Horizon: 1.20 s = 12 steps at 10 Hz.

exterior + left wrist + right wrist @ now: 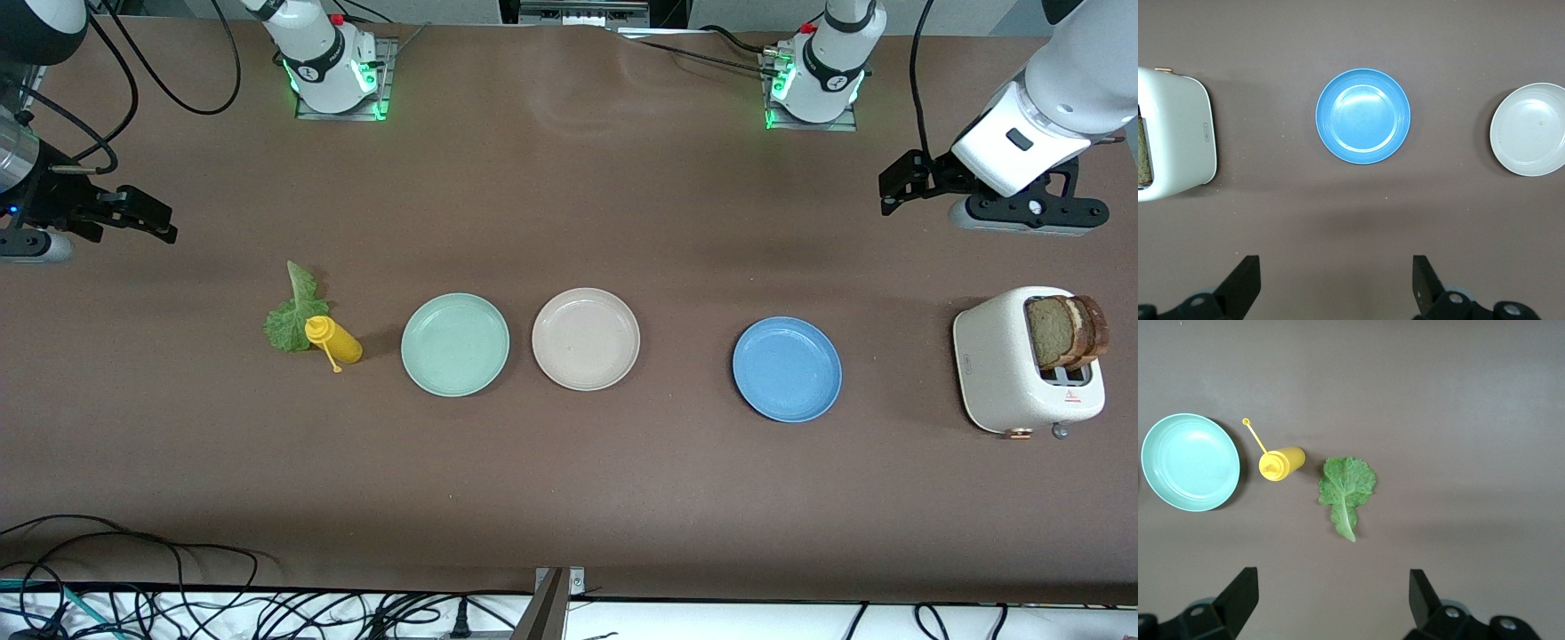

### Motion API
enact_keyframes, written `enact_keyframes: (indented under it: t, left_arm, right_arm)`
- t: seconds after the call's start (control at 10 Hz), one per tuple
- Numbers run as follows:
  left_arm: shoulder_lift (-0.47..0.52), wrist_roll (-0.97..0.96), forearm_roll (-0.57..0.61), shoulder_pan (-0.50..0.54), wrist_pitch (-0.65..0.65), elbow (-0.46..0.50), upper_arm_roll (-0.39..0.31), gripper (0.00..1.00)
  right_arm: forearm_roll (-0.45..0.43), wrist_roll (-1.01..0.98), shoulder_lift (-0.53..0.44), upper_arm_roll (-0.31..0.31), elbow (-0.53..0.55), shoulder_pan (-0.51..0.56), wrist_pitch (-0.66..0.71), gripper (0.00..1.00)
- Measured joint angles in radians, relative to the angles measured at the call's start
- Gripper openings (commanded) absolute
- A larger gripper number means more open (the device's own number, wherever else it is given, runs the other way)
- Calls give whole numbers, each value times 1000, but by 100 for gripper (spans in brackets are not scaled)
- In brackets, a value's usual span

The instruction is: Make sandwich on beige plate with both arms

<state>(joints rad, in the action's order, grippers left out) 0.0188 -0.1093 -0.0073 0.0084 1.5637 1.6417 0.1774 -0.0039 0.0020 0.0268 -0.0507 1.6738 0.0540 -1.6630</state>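
Row along the brown worktop, right arm's end to left arm's: ruffled green lettuce leaf, yellow squeeze bottle, mint-green round plate, beige round plate, blue round plate, white toaster holding two brown bread slices.

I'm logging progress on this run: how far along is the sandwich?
Nothing is done yet: the beige plate is bare. Nothing is in hand: the left gripper hangs open above the table near the toaster, the right gripper open near the lettuce leaf. Left to do: move both bread slices, which sit in the toaster, and the lettuce onto the plate.
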Motion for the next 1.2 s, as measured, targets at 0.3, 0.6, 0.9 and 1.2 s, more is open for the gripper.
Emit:
enact_keyframes:
  t: [0.3, 0.6, 0.9, 1.2]
  left_arm:
    - [0, 0, 0, 0, 0, 0, 0, 100]
    - [0, 0, 0, 0, 0, 0, 0, 100]
    - [0, 0, 0, 0, 0, 0, 0, 100]
    - [0, 0, 0, 0, 0, 0, 0, 100]
  right_arm:
    - [2, 0, 11, 0, 0, 0, 0, 100]
    - [7, 0, 19, 0, 0, 1, 0, 100]
    - [15, 0, 20, 0, 0, 1, 0, 100]
    - [15, -1, 21, 0, 0, 1, 0, 100]
